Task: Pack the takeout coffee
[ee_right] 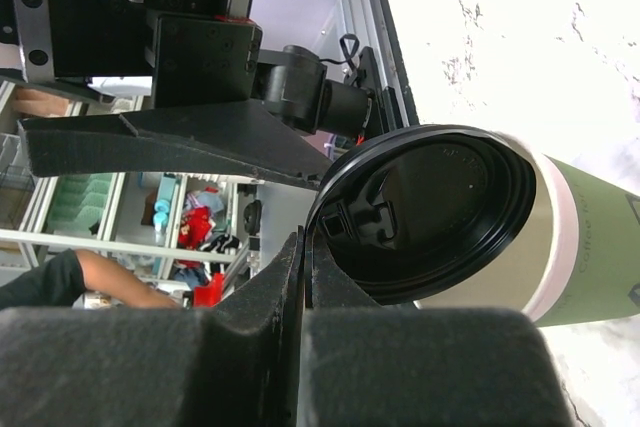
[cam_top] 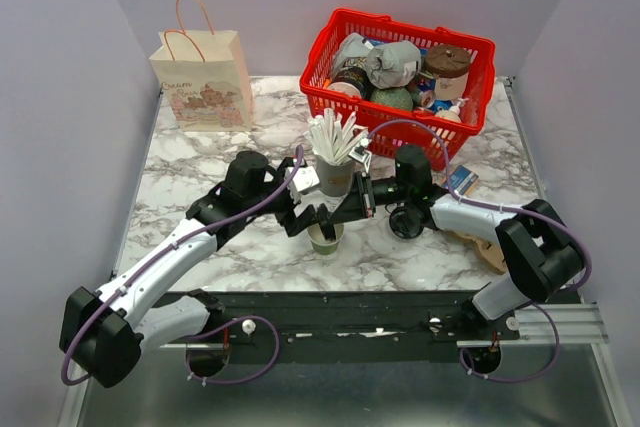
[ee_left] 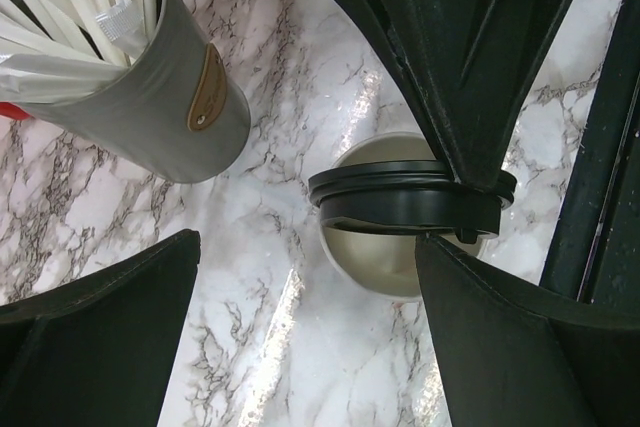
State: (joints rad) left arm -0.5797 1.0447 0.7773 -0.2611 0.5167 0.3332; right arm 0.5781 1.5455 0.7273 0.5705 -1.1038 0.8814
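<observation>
The takeout coffee is a dark-green paper cup (cam_top: 325,240) (ee_right: 592,247) standing on the marble table (cam_top: 200,167) between the two arms. Its black lid (ee_left: 410,197) (ee_right: 430,212) sits tilted over the mouth. The near part of the pale inside (ee_left: 385,262) shows under it. My right gripper (ee_right: 305,247) (cam_top: 340,209) is shut on the lid's rim, pinching it from one side. My left gripper (ee_left: 310,337) (cam_top: 308,219) stands open. Its fingers (ee_left: 100,327) are spread wide just short of the cup, and the right one is close beside the cup.
A grey cup of white sticks (cam_top: 334,175) (ee_left: 170,97) stands just behind the coffee. A red basket (cam_top: 380,112) full of goods is at the back right. A paper bag (cam_top: 203,82) stands open at the back left. A small blue box (cam_top: 460,180) lies by the right arm.
</observation>
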